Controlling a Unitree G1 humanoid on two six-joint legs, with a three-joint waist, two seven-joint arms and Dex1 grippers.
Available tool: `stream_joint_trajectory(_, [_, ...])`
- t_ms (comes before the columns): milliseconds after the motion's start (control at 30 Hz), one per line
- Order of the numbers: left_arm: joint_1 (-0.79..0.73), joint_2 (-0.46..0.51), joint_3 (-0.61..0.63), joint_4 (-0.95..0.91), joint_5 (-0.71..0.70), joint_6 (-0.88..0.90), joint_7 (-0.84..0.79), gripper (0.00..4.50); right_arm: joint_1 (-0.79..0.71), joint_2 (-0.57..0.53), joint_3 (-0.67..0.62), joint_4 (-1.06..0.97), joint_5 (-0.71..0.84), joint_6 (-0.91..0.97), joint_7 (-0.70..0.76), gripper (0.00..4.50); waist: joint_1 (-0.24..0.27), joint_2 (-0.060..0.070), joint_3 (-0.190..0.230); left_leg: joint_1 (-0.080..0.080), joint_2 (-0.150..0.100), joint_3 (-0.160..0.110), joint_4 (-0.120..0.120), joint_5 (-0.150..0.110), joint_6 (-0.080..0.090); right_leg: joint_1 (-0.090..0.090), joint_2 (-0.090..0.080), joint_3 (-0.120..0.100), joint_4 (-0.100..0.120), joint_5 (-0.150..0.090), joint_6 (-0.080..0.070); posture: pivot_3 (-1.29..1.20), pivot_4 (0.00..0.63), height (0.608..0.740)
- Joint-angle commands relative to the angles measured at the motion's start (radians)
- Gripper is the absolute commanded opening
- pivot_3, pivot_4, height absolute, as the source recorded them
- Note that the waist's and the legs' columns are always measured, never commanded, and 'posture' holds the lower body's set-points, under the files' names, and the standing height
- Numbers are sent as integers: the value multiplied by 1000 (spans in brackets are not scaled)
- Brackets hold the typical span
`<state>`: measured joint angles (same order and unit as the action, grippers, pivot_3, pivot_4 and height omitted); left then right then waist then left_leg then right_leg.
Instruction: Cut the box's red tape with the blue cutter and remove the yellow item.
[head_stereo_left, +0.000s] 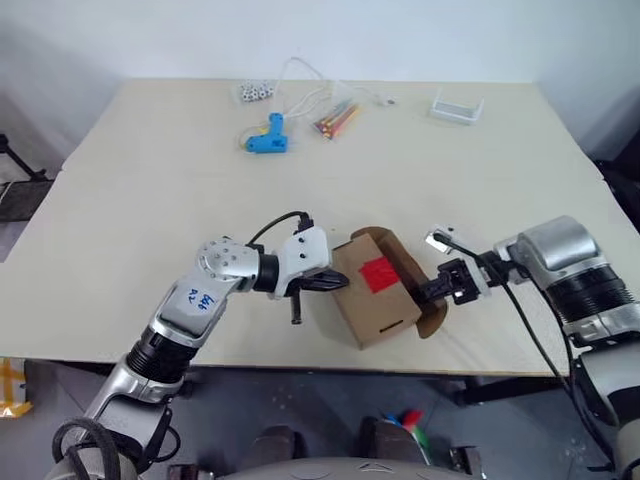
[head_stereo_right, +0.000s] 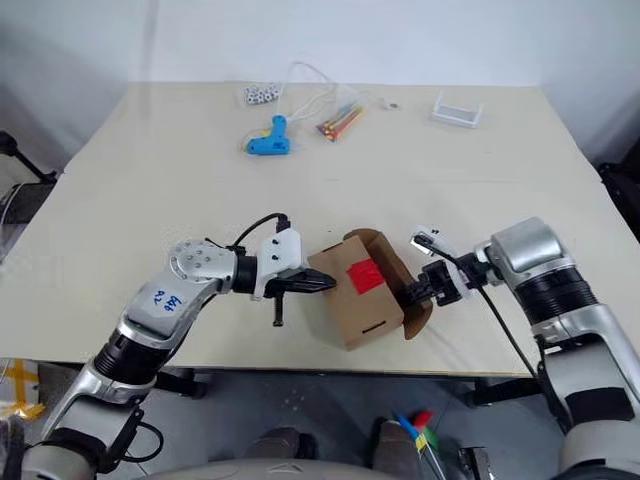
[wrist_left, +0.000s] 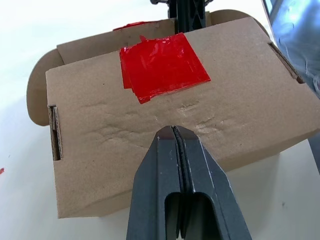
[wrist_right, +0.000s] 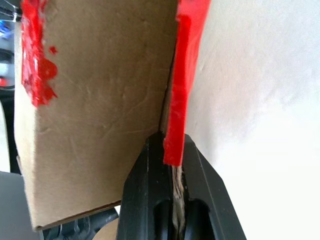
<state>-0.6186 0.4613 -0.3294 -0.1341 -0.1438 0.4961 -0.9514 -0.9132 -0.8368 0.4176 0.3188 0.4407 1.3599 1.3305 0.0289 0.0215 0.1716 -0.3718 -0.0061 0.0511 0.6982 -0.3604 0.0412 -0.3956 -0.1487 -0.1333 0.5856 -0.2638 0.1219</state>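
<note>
Box (head_stereo_left: 378, 298) sat at the table's (head_stereo_left: 150, 180) near edge, red tape (head_stereo_left: 378, 272) looking parted and a flap ajar, so the cut seemed done; yellow item not yet out. Right gripper (head_stereo_left: 428, 291), angled down, pinched the taped flap edge. Left gripper (head_stereo_left: 338, 283), fingers shut and empty, pressed the opposite side.

Counted on 1 table (head_stereo_left: 120, 180): 1 box (head_stereo_left: 375, 300), 1 red tape (head_stereo_left: 378, 272) patch, 1 light-blue glue gun (head_stereo_left: 268, 136), 1 bundle of coloured sticks (head_stereo_left: 338, 118), 1 white tray (head_stereo_left: 457, 107), 1 cluster of small white pieces (head_stereo_left: 255, 93). 2 grippers are seen: left gripper (head_stereo_left: 335, 283), right gripper (head_stereo_left: 428, 292).
</note>
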Motion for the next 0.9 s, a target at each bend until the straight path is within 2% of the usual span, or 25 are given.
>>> stream_joint_trajectory(33, [34, -19, -65, 97, 49, 9, 21, 0, -20, -65, -56, -85, 52, 73, -3, 16, 6, 0, 0, 0, -1, -1, 0, 0, 1, 0, 0, 0, 0, 0, 0, 0, 150, 740])
stream_joint_trajectory(467, [-21, -211, -66, 258, 71, -123, 110, 0, -133, -235, -32, -259, 140, 238, -37, 16, 27, 0, 0, -3, -6, -1, 0, 0, 4, 1, 0, -2, -9, 1, 2, 0, 150, 740])
stream_joint_trajectory(700, [-14, -283, -50, 288, 65, -169, 150, 0, -219, -318, 27, -305, 202, 254, -84, 16, 26, -1, 1, -5, -6, -1, 0, 0, 4, 1, 0, -2, -10, 2, 4, 0, 150, 740])
stream_joint_trajectory(767, [-15, -303, -46, 299, 67, -179, 158, 0, -244, -332, 48, -316, 215, 254, -118, 16, 24, -2, 3, -8, -6, -1, 0, 0, 5, -3, 0, -2, -9, 2, 5, 0, 150, 740])
stream_joint_trajectory(833, [-16, -321, -38, 305, 69, -181, 172, 0, -260, -330, 53, -321, 209, 254, -189, 16, 23, -3, 3, -19, -6, 0, 1, 1, 6, -15, 0, -2, -6, 3, 6, 0, 150, 740])
stream_joint_trajectory(900, [-15, -328, -33, 307, 68, -176, 180, 0, -266, -338, 58, -328, 236, 254, -250, 16, 24, -3, 3, -19, -7, 1, 1, 1, 6, -18, 0, -4, -1, 3, 6, 0, 150, 740])
